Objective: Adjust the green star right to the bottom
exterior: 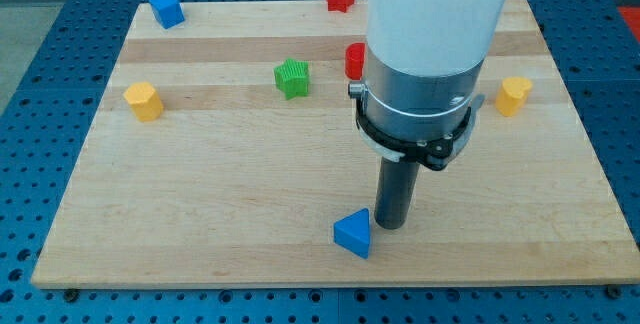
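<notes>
- My tip (391,226) is resting on the desk (200,224), just right of the blue triangle (353,234); no pincer is showing, so nothing is being grasped.
- The green star (292,78) is sitting well apart, toward the view's top.
- Travelling there, the rod is risking clipping the blue triangle or the red block (354,60).

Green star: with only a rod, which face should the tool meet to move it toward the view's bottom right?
Probably the green star is best pushed, not gripped: contact its upper-left side, coming from the view's top left. It stands free on the board, open on that side. My tip is now far off, beside the blue triangular block near the bottom edge, so it must circle round first.
</notes>
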Robot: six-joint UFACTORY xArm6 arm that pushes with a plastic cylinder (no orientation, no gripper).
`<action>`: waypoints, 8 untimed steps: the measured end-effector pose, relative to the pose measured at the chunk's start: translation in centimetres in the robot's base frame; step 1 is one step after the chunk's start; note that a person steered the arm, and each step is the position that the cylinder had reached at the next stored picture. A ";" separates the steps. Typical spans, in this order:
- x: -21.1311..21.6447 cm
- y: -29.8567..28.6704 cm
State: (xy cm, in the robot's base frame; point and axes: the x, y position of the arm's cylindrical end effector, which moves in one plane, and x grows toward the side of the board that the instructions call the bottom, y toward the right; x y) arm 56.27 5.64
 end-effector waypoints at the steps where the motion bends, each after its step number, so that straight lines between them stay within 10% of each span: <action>1: -0.1 0.0; 8: -8.8 -18.2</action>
State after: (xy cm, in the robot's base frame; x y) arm 47.50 -12.61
